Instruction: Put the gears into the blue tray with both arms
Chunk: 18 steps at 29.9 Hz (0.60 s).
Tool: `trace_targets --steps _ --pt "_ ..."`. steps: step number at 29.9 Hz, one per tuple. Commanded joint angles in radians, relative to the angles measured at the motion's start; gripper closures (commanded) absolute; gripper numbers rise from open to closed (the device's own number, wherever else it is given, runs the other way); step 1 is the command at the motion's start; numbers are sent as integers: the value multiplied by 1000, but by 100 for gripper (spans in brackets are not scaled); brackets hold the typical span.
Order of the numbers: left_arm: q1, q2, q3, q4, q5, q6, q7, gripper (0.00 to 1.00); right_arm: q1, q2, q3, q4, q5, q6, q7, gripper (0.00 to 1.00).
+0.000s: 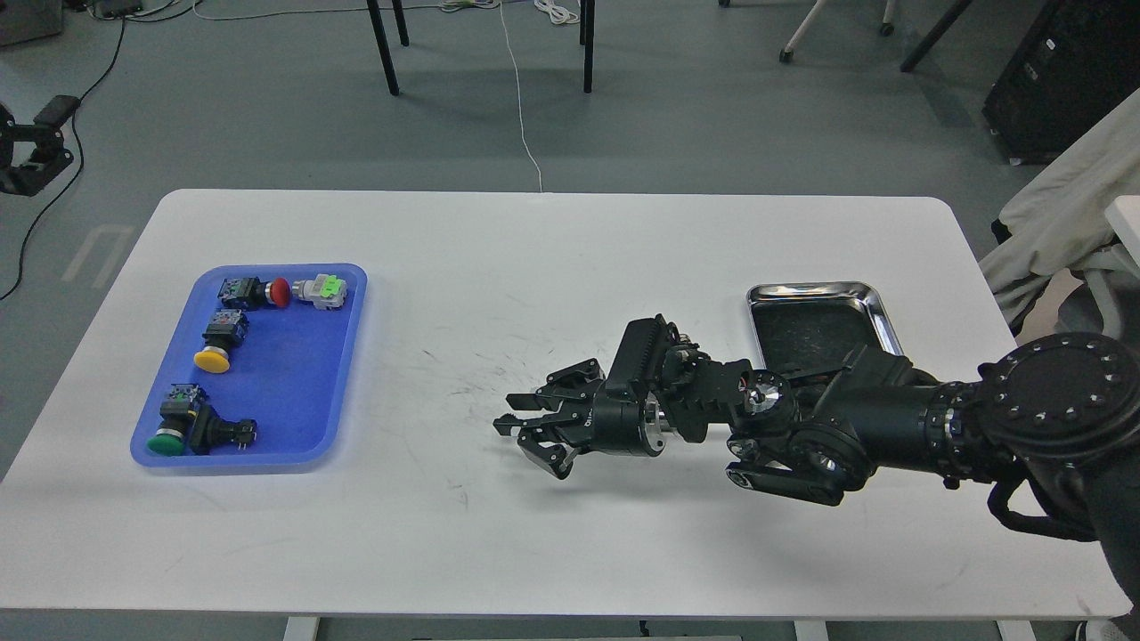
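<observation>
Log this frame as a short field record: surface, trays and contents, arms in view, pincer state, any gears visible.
surface: white table
blue tray: left side; holds push-button switches with red, yellow and green caps
steel tray: right side, partly hidden behind the arm
right arm: reaches in from the right, over mid-table
right pincer: fingers spread, points toward the blue tray; cannot tell if it carries anything
left arm: partly in view at the upper left edge
gears: none discernible

The black right arm (891,418) hides the near edge of the shiny steel tray with a dark inside (824,289), and the picture's right edge cuts off the arm's shoulder. Its clawed right gripper (525,427) looks parted; whether anything sits between the claws cannot be told.
</observation>
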Motion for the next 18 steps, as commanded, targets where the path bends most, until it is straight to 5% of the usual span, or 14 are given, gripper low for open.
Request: trace_targets --steps 1,11,14,18 --pt "1 16 0 -6 0 0 0 2 0 0 1 1 1 -1 2 48" --pt "10 27 0 -21 0 0 -2 2 6 0 66 -9 19 -1 2 32" --pt "15 33 12 -23 0 2 5 2 29 0 135 -13 137 8 0 19" --pt "15 36 25 -29 2 0 -3 2 94 0 187 -30 306 10 0 17"
